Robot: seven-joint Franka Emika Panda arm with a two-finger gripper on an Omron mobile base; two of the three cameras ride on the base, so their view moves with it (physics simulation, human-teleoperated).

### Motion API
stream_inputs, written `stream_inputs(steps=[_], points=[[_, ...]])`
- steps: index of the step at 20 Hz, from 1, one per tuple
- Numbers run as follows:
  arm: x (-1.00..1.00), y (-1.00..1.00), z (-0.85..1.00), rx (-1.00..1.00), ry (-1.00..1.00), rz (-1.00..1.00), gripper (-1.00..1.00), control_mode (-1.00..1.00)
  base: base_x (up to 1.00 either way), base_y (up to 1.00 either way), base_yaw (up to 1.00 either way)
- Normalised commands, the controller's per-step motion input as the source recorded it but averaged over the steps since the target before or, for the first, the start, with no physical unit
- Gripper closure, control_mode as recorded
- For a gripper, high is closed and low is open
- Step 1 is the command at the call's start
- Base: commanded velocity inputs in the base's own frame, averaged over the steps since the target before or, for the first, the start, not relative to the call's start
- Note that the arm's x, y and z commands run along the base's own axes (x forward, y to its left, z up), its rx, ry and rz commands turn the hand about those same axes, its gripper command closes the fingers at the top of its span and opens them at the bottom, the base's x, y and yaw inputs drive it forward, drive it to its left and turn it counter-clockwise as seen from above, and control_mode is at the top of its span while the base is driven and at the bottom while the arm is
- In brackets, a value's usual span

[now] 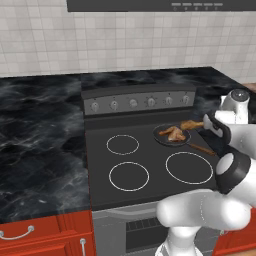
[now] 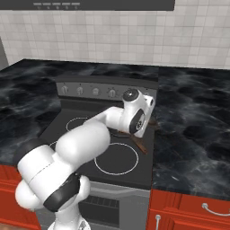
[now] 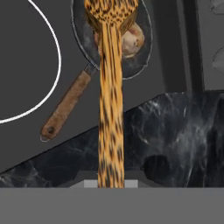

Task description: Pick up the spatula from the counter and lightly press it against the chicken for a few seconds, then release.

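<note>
Plainly the spatula [image 3: 110, 109] is long, orange-brown, flecked with dark speckles

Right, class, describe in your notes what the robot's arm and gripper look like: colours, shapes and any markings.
The arm is glossy white and built of rounded, bulbous segments. Dark grey bands ring its joints, and a round dark cap sits on one wrist segment. The gripper is white with dark trim.
</note>
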Motion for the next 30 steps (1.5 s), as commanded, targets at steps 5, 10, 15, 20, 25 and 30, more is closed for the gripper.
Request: stream_inputs(steps=[5,10,15,20,25,30], points=[[0.13,0.02,0.03,-0.03,0.02,0.22,1.00,-1.00,0.00,0.00,0.00],[0.15,0.00,0.00,-0.05,0.05,0.20,1.00,-1.00,0.00,0.00,0.00],[0.16,0.00,0.00,-0.09,0.03,0.16,1.00,-1.00,0.00,0.00,0.00],[0.10,0.02,-0.01,-0.13,0.00,0.02,1.00,-1.00,0.00,0.00,0.00],[0.08,0.02,0.00,-0.13,0.01,-0.07,1.00,-1.00,0.00,0.00,0.00],[0.07,0.03,0.00,-0.07,0.02,-0.10,1.00,-1.00,0.00,0.00,0.00]])
